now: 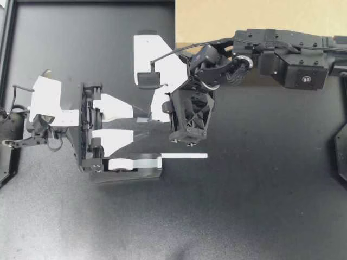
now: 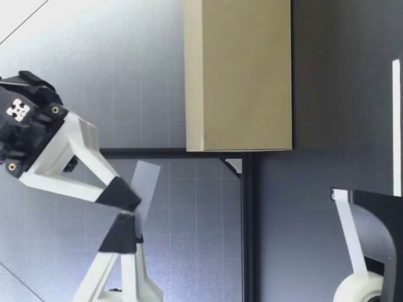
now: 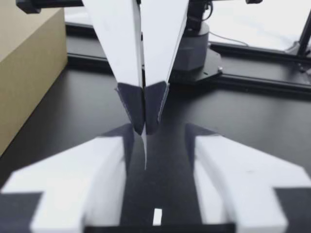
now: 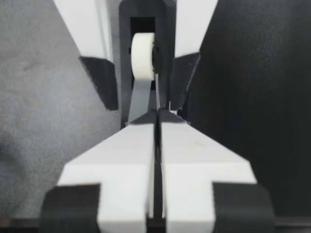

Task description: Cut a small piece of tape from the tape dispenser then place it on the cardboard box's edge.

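Observation:
My right gripper (image 1: 154, 118) reaches in from the right and is shut on a short piece of tape (image 3: 145, 150) that hangs from its pads. My left gripper (image 1: 145, 122) points at it, open, with one finger on each side of the hanging tape and neither touching it. In the low view the tape piece (image 2: 146, 182) shows above the table, where the tips of the right gripper (image 2: 121, 195) meet. The black tape dispenser (image 1: 127, 172) stands beside the left gripper, its white roll (image 4: 143, 53) in view. The cardboard box (image 1: 244, 19) stands at the back.
A white strip (image 1: 184, 156) runs from the dispenser's front along the dark mat. The box (image 2: 239, 75) stands well behind both grippers. A black frame rail (image 2: 249, 226) crosses behind the table. The second arm's base (image 3: 194, 48) sits ahead of the left gripper.

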